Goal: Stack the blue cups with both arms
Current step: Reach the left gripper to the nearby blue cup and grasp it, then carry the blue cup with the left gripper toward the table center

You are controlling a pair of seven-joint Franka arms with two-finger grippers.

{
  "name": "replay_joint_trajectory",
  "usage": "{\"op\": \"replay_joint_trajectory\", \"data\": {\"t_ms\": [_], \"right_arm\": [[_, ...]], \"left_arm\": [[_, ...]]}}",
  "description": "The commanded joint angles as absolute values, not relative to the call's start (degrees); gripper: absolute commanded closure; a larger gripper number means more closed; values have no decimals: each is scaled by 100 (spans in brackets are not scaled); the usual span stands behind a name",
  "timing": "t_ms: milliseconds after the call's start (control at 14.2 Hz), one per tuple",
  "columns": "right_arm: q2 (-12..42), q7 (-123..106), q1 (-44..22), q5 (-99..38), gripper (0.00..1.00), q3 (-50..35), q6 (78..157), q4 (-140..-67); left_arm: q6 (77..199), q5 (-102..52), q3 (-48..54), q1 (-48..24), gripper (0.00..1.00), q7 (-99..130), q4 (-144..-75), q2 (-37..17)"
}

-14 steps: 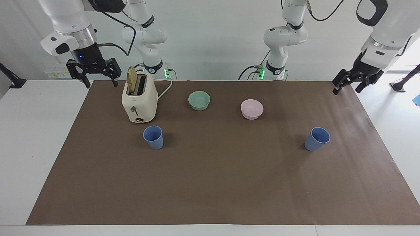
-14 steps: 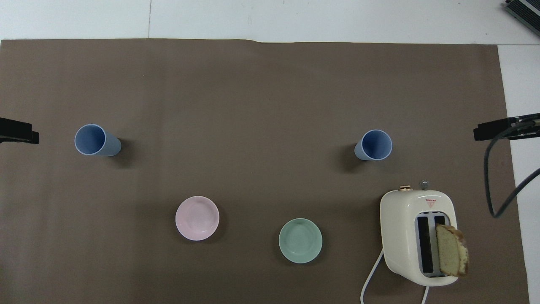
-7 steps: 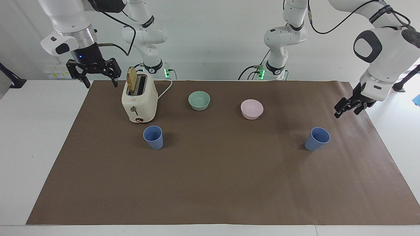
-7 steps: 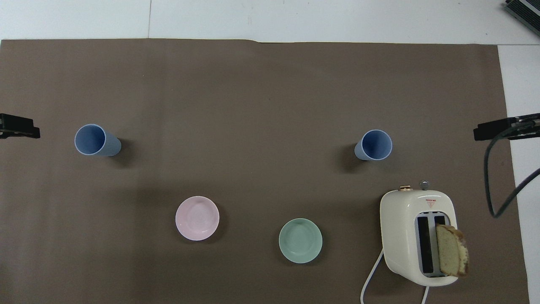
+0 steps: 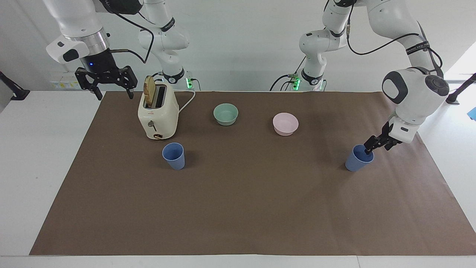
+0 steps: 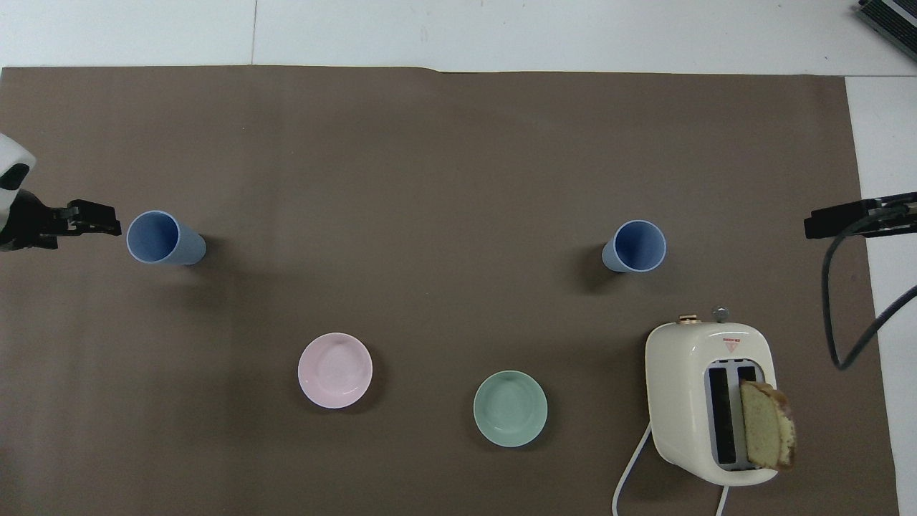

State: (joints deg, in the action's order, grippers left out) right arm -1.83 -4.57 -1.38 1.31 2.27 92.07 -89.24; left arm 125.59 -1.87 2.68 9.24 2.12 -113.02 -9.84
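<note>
Two blue cups stand upright on the brown mat. One cup (image 5: 173,155) (image 6: 634,246) sits just farther from the robots than the toaster. The other cup (image 5: 358,159) (image 6: 163,239) is toward the left arm's end. My left gripper (image 5: 376,145) (image 6: 107,222) is low and open, right beside that cup's rim on the side toward the mat's edge. I cannot tell if a fingertip touches the rim. My right gripper (image 5: 113,91) (image 6: 817,223) hangs open and empty, high over the mat's edge next to the toaster. That arm waits.
A cream toaster (image 5: 158,115) (image 6: 688,373) holds a raised bread slice (image 5: 149,90), its cord trailing toward the robots. A mint-green bowl (image 5: 225,114) and a pink bowl (image 5: 285,123) sit between the cups and the robots.
My left arm has swung down and inward from over the mat's corner near the robots to the cup at its end. The right arm and both cups have not moved.
</note>
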Motion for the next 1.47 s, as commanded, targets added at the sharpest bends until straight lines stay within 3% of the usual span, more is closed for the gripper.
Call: {"op": "replay_joint_trajectory", "data": {"t_ms": [0, 70, 140, 211, 281, 351, 843, 1194, 1405], "right_arm": [[-255, -378, -167, 132, 0, 246, 9202, -8982], [-255, -378, -158, 132, 0, 246, 9202, -8982], [-255, -378, -158, 132, 0, 246, 9202, -8982], [-255, -378, -158, 132, 0, 246, 9202, -8982], [-255, -378, -158, 132, 0, 246, 9202, -8982], [-255, -378, -158, 132, 0, 246, 9202, -8982], [-255, -378, -158, 132, 0, 246, 9193, -8982], [-255, -378, -167, 132, 0, 246, 9202, -8982], [-255, -378, -158, 132, 0, 246, 9202, -8982]], "left_arm": [[12937, -220, 264, 870, 0, 413, -11592, -932], [12937, -220, 264, 870, 0, 413, -11619, -932], [12946, -228, 264, 879, 11, 422, -11628, -932], [12946, -281, 264, 879, 47, 431, -11628, -932], [12938, -333, 264, 879, 91, 422, -11619, -932], [12929, -343, 272, 888, 100, 404, -11610, -932], [12815, -527, 299, 870, 100, 404, -11137, -1090], [11569, -940, 378, 713, 100, 658, -10145, -967], [11171, -923, 378, 196, 100, 1465, -9721, -967]]}}
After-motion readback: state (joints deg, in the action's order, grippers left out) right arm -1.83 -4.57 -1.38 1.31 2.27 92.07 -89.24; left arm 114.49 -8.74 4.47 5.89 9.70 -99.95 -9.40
